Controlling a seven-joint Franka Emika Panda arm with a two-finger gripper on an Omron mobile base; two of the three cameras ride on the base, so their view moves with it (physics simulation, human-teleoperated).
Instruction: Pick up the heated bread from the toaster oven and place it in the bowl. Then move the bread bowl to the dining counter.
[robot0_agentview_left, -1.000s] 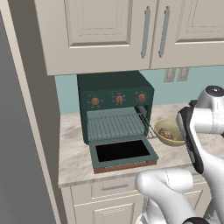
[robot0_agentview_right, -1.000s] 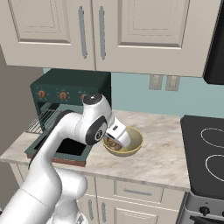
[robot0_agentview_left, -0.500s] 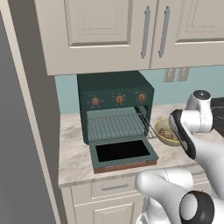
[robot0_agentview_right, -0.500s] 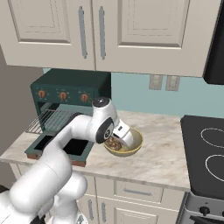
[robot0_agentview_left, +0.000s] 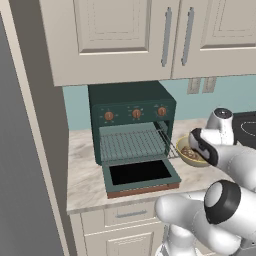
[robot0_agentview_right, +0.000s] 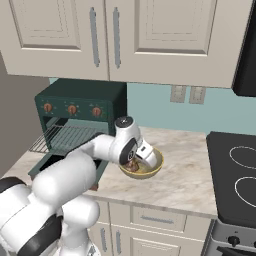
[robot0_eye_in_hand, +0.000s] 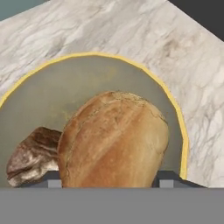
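Bread (robot0_eye_in_hand: 114, 140), a golden-brown loaf, lies in the bowl (robot0_eye_in_hand: 175, 109) on the worktop (robot0_agentview_right: 190, 175) right of the toaster oven (robot0_agentview_left: 132, 107), directly under the hand (robot0_eye_in_hand: 107, 177), whose fingers flank it at a medium gap; whether they grip it I cannot tell.

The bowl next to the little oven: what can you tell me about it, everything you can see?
The bowl is small, round and shallow, dull tan inside with a thin yellow rim. It stands upright on the marble worktop, just right of the oven's open door. Inside lie a large golden loaf and a smaller dark brown piece beside it. The robot's fingers flank the loaf.
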